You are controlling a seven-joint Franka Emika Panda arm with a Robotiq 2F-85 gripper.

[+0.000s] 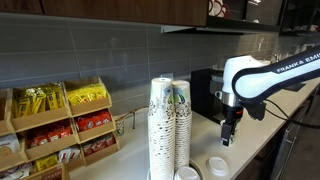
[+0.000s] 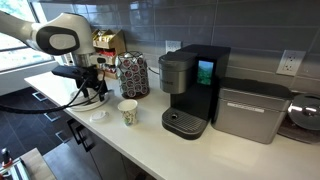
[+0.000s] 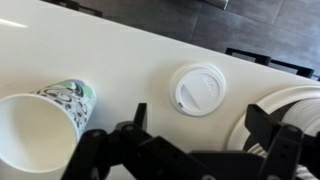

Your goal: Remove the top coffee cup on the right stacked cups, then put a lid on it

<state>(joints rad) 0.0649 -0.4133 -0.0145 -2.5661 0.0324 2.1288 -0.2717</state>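
A single speckled coffee cup (image 2: pixel 128 112) stands upright on the white counter, apart from the stacks; the wrist view shows its open mouth (image 3: pixel 35 130) at the left. A round white lid (image 3: pixel 196 88) lies flat on the counter, also seen as the lid (image 2: pixel 98 114) near the front edge. My gripper (image 3: pixel 200 135) hangs open above the counter, just short of that lid, with nothing between its fingers (image 3: pixel 136 118). In an exterior view the gripper (image 1: pixel 228 132) points down. The right stacked cups (image 1: pixel 180 125) carry a green emblem and stand in the foreground.
A twin cup stack (image 1: pixel 160 128) stands beside the right one. More lids (image 3: pixel 285 115) lie at the right of the wrist view. A black coffee machine (image 2: pixel 190 90), a pod holder (image 2: pixel 133 73) and a wooden snack rack (image 1: pixel 60 125) line the counter.
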